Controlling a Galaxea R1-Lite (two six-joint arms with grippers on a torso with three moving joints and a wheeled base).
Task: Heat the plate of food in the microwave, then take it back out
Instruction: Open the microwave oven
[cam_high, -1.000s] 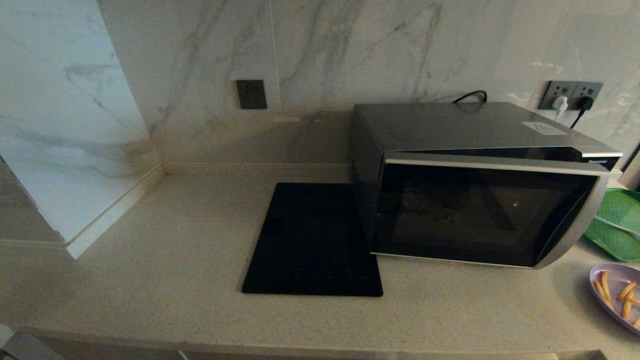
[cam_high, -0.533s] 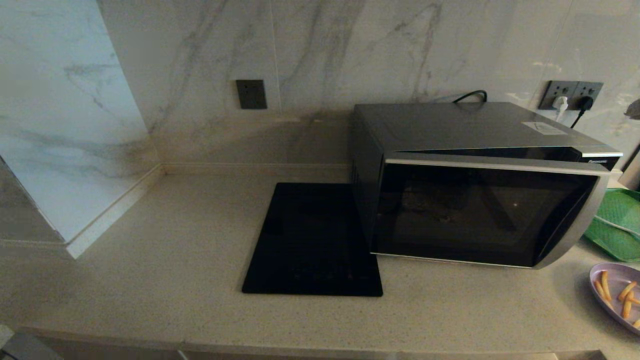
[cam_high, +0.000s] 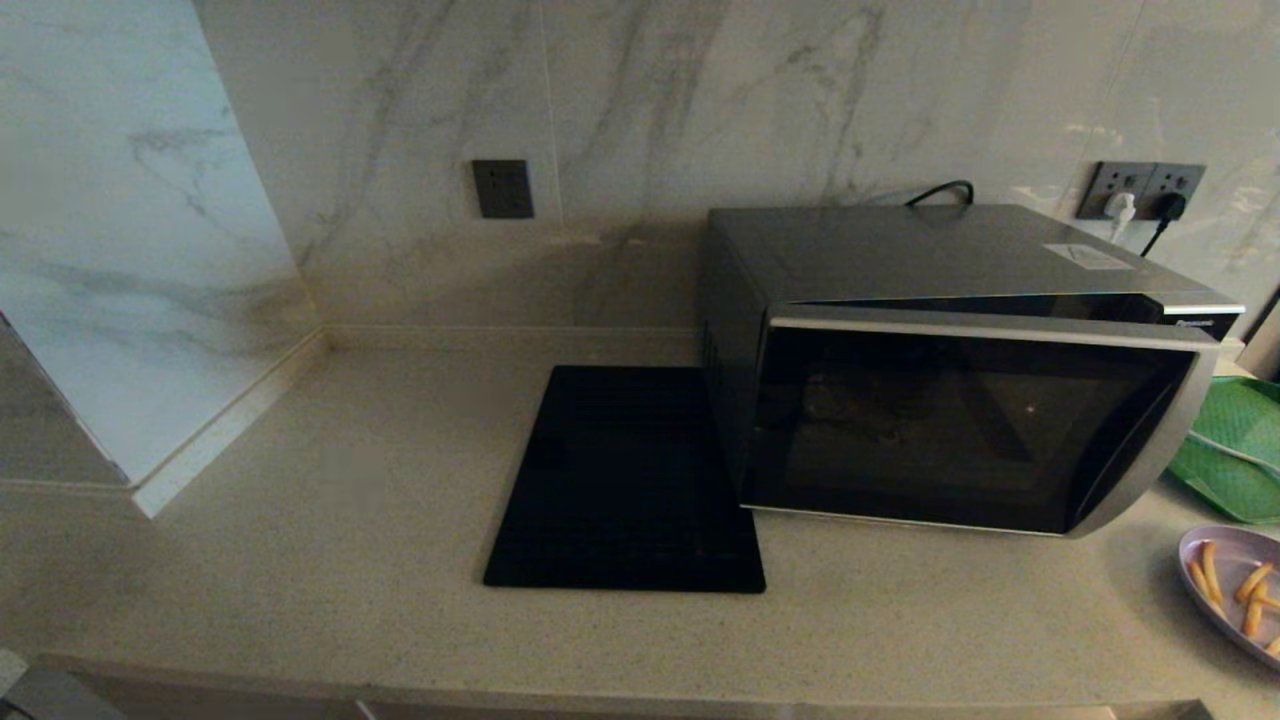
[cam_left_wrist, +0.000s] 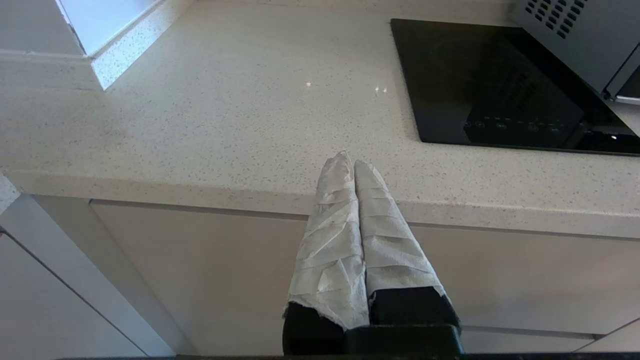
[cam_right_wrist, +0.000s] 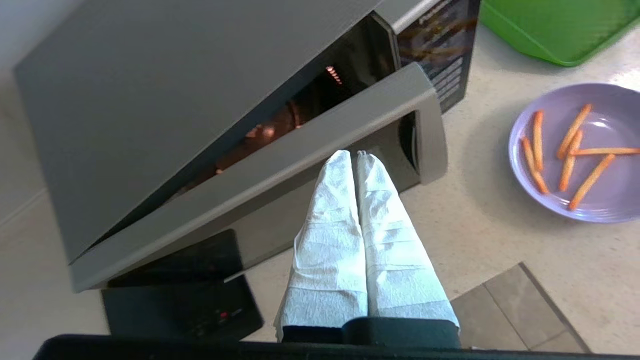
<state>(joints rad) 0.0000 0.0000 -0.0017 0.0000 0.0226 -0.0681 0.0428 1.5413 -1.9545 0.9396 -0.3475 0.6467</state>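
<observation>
Plate (cam_high: 1236, 588): lilac, lower right edge of the head view, on the counter (cam_high: 350, 520); several fries (cam_right_wrist: 570, 150) on it; nothing is touching it.
Microwave (cam_high: 950, 400): right of centre in the head view; door (cam_right_wrist: 280, 170) ajar, swung partly out from the right side, a gap open along its top; inside looks empty as far as the gap shows.
Right gripper (cam_right_wrist: 354, 156): not in the head view; in its wrist view the wrapped fingers are pressed together, empty, tips above the door's top edge, the plate to the right of frame.
Left gripper (cam_left_wrist: 349, 162): fingers together, empty, parked at the counter's front edge, clear of the work.
Surroundings: black glass cooktop just left of the microwave; green tray (cam_high: 1235, 450) at right edge, behind the plate.
Step in hand: judged to be door opening; plate not yet loaded.
Next move: door needs swinging wider so the cavity is clear, then the right gripper must part its fingers and take the plate by its rim, keeping it level.
</observation>
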